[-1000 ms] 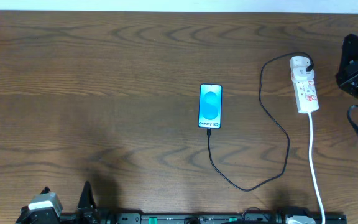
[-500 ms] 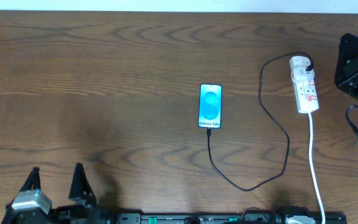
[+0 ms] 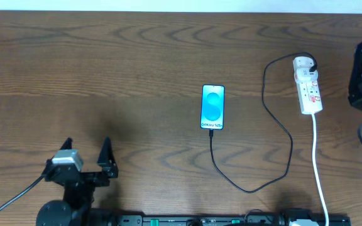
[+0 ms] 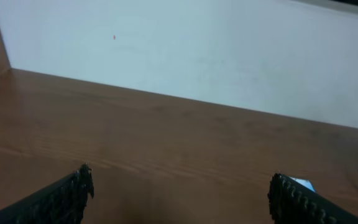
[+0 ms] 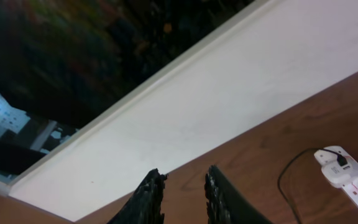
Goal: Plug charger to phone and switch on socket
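Left hand (image 3: 87,143) agape; charger (image 3: 263,88) in socket (image 3: 308,88)

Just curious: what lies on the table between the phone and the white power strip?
Only the charger cable, looping over bare table; the overhead view shows it.

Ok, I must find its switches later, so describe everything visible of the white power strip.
The socket is a long, narrow, plastic-looking white strip with red marks on top. It lies flat on the table's right side. The charger's black cable meets its round far end, and its white cord trails from the near end.
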